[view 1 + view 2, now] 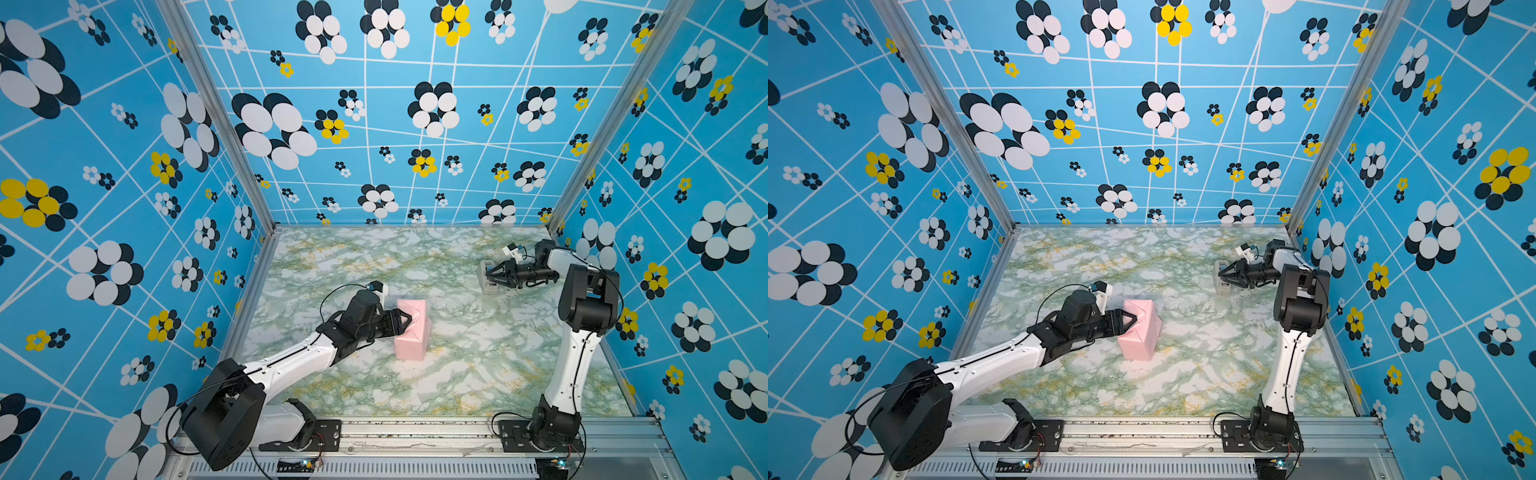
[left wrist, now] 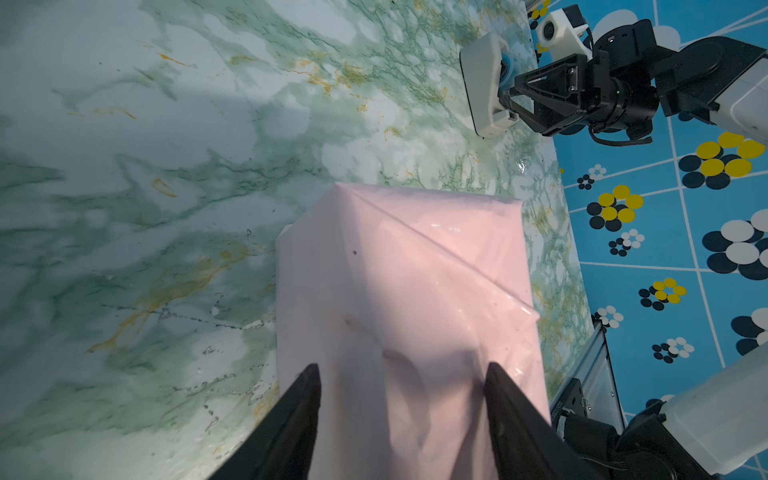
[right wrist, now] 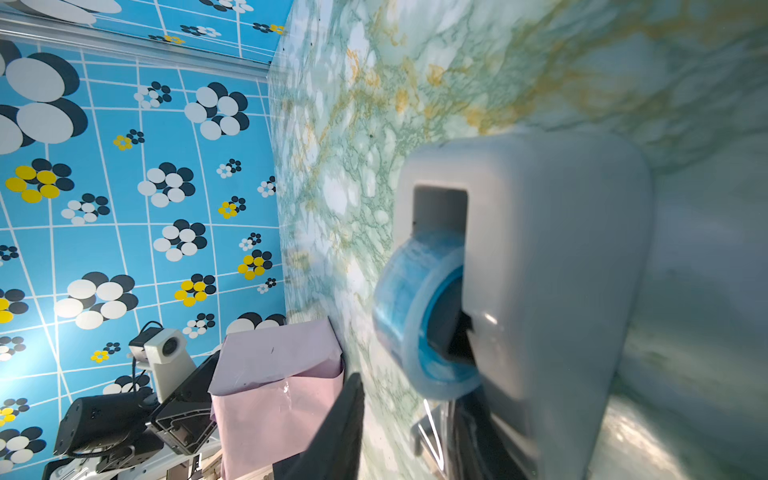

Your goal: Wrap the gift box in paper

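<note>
1. Bare table (image 1: 478,365) lies between the wrapped box (image 1: 411,332) and the right arm (image 1: 577,353), and along the front edge.
2. The left arm (image 1: 291,365) blocks the box's left side; its right, near and far sides stand free.
3. The dispenser (image 1: 486,276) stands at the far right, well apart from the box, with bare table between.
4. Walls (image 1: 124,249) close three sides.

The paper-wrapped gift box (image 1: 412,334) stands near the middle of the surface (image 1: 478,374). The left hand (image 1: 407,324) is against its left side, fingertips on the wrapping. Well apart from the box, toward the far right corner, the tape dispenser (image 1: 482,270) stands on the surface, and the right hand (image 1: 490,277) meets it from the right, fingertips at its right face.
</note>
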You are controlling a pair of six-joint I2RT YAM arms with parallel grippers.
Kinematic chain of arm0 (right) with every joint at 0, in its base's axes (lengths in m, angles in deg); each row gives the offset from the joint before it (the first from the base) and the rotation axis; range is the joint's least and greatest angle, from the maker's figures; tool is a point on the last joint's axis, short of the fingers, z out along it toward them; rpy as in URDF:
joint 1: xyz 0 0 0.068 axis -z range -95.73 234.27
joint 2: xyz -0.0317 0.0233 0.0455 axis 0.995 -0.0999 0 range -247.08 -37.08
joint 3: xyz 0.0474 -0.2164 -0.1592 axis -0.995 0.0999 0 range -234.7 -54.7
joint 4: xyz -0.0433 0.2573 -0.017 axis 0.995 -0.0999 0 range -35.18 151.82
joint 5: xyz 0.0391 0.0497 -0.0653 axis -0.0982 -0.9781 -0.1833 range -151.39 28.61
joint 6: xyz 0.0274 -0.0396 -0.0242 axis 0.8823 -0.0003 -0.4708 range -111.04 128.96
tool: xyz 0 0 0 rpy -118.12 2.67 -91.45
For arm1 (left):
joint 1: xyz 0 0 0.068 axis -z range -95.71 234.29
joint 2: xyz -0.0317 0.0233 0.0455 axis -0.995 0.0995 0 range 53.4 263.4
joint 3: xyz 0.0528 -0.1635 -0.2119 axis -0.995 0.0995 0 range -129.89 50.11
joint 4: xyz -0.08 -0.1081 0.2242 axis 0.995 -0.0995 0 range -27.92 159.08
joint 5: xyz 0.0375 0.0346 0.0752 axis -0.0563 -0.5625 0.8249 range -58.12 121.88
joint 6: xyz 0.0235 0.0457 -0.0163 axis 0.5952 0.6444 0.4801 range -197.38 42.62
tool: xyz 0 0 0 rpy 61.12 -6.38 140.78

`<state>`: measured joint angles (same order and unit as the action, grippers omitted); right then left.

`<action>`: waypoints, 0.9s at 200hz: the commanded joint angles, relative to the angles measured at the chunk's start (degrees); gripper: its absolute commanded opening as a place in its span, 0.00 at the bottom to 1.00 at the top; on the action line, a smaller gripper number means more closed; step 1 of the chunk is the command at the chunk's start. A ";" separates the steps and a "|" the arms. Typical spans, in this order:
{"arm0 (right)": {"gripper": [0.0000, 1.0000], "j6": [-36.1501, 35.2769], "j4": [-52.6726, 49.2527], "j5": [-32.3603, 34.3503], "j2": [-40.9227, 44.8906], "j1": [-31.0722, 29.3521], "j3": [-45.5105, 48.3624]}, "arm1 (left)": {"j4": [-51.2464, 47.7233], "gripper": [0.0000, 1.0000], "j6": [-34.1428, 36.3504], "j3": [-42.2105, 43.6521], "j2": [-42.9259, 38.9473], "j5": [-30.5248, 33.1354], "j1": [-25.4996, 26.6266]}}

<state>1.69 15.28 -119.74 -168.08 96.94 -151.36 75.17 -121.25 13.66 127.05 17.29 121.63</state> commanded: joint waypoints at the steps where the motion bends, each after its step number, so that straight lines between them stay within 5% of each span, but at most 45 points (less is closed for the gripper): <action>1: 0.37 1.24 -1.76 1.35 -2.36 -0.76 -0.55 | -7.38 0.63 1.54 2.48 0.75 3.71 -1.01; 91: 0.34 -1.55 -7.37 8.30 -0.40 -0.80 0.32 | -7.49 0.63 1.78 2.61 0.66 3.77 -0.96; 180: 0.31 -4.14 -11.96 5.76 -2.92 -0.80 -2.69 | -7.06 0.63 1.87 2.52 0.69 3.78 -0.96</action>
<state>-0.95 10.89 -114.95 -168.11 96.76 -153.48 75.15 -121.23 13.73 126.94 17.34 121.63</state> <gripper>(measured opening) 0.305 0.633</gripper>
